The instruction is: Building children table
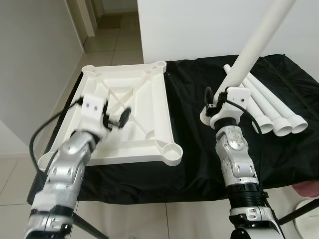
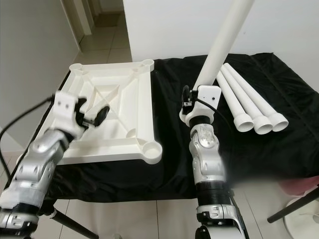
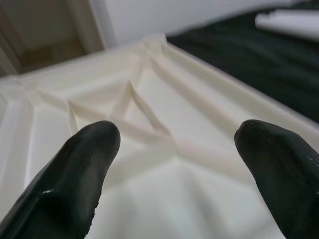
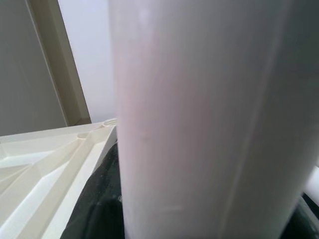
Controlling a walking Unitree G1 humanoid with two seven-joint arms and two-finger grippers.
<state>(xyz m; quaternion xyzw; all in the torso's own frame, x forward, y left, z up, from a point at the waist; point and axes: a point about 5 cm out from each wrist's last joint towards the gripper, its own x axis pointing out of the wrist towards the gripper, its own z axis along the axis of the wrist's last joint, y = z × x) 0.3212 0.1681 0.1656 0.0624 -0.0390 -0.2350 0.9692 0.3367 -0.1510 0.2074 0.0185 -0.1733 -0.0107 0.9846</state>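
A white square table top (image 1: 149, 94) lies upside down on the black cloth, with round leg sockets at its corners such as the near right one (image 1: 171, 150). My left gripper (image 1: 122, 118) hovers open over its ribbed inside, and the left wrist view has both fingertips (image 3: 75, 174) apart above the ribs (image 3: 149, 119). My right gripper (image 1: 215, 105) is shut on a long white table leg (image 1: 254, 45), which is held tilted up to the right, with its lower end just above the cloth beside the top. That leg (image 4: 199, 119) is close up in the right wrist view.
Three more white legs (image 1: 271, 107) lie side by side on the black cloth (image 1: 194, 164) at the right. A wall stands behind. Tiled floor and a doorway (image 1: 107, 30) are at the back left. A stand's dark leg (image 1: 299, 214) crosses the floor at bottom right.
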